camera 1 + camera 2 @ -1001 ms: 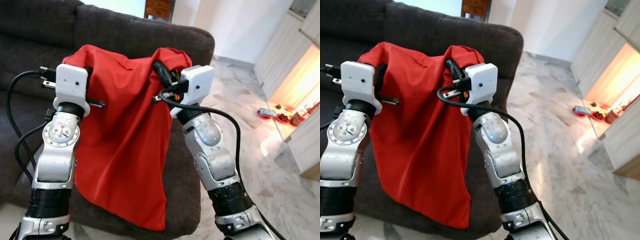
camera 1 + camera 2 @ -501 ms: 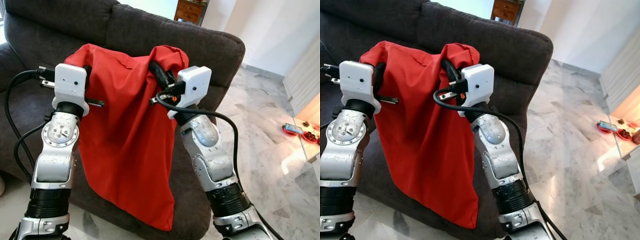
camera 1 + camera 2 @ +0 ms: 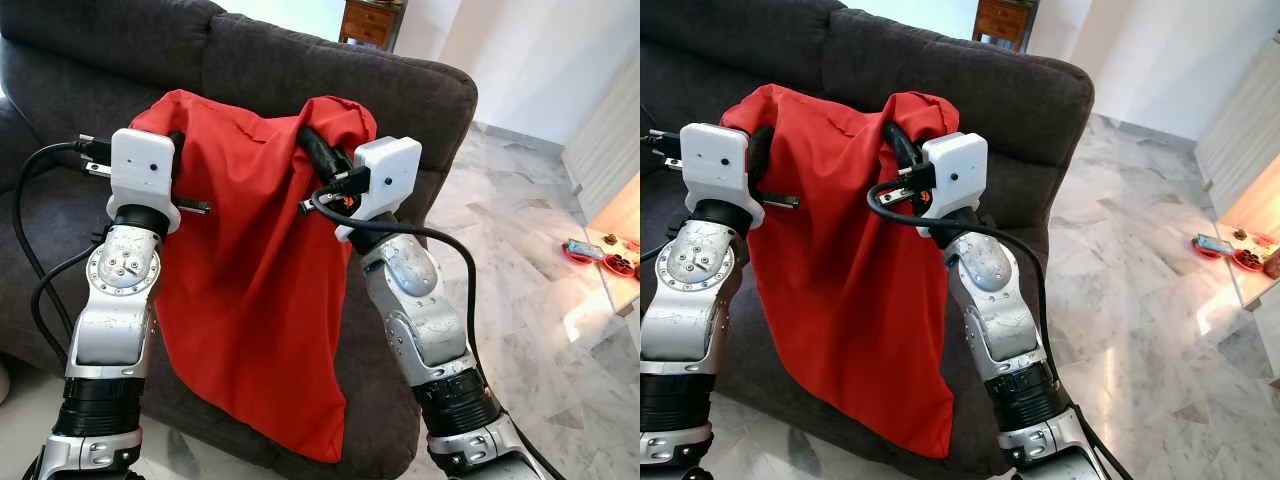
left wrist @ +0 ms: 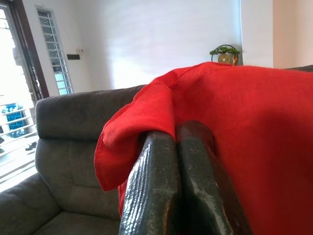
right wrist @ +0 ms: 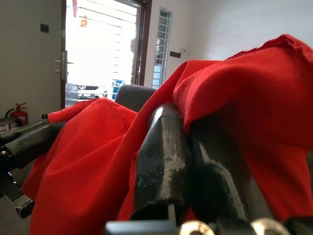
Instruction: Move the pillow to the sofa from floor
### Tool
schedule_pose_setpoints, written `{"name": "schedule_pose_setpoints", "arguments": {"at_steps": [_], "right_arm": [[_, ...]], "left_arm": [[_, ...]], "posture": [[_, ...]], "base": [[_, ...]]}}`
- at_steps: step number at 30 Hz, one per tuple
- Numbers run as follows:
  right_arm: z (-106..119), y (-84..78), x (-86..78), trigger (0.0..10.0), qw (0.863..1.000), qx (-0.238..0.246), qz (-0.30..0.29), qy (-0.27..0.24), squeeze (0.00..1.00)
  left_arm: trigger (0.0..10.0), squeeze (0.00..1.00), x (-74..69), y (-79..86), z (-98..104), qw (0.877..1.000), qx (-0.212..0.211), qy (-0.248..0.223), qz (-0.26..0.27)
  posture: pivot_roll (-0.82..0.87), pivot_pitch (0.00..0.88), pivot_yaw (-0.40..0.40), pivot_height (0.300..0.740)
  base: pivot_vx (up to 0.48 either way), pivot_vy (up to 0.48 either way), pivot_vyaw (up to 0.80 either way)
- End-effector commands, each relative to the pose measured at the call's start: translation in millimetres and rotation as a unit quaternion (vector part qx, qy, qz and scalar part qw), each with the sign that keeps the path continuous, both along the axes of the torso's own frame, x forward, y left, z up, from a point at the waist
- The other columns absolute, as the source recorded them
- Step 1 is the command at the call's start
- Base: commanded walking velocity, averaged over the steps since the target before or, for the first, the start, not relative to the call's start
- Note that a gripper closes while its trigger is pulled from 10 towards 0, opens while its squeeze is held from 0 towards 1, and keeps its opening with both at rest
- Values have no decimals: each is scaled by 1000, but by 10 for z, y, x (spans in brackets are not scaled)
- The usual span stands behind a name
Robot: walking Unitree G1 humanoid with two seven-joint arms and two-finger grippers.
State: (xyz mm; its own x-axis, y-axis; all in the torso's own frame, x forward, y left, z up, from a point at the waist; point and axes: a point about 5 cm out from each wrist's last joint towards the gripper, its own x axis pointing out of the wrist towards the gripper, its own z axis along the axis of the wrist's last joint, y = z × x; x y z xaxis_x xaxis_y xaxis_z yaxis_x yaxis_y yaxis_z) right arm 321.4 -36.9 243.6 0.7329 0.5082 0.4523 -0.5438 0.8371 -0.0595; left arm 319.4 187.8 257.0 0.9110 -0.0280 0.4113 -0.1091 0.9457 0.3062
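Note:
The red pillow [image 3: 255, 300] hangs limp like a sack, held up by its two top corners in front of the dark grey sofa [image 3: 300, 60]. My left gripper [image 3: 175, 150] is shut on the pillow's left top corner, its fingers [image 4: 151, 166] pressed together over the red fabric. The right top corner is pinched by my right gripper [image 3: 312, 148], also shut, with cloth bunched over its fingers [image 5: 161, 147]. The pillow's lower end dangles at about the height of the sofa's seat front, clear of the floor.
Marble floor [image 3: 530, 290] stretches to the right of the sofa. Red dishes [image 3: 590, 252] lie low at the far right by a lit cabinet. A wooden cabinet [image 3: 372, 20] stands behind the sofa back.
The camera has shifted, so more of the sofa's back and right end shows now. Both grippers keep the same hold on the pillow.

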Motion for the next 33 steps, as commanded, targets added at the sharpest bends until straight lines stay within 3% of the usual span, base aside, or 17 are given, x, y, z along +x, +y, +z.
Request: {"name": "schedule_pose_setpoints", "arguments": {"at_steps": [1,33], "right_arm": [[68,-8,-42,10000,1000,0,1,-22,0],[62,-6,-49,10000,1000,7,-1,-15,0]], "left_arm": [[10000,0,-8,-74,81,1000,6,-22,-16],[10000,0,0,-91,89,1000,2,-24,-19]], "posture": [[166,0,-186,740],[168,0,-186,740]], "base": [[0,0,550],[256,0,30]]}}
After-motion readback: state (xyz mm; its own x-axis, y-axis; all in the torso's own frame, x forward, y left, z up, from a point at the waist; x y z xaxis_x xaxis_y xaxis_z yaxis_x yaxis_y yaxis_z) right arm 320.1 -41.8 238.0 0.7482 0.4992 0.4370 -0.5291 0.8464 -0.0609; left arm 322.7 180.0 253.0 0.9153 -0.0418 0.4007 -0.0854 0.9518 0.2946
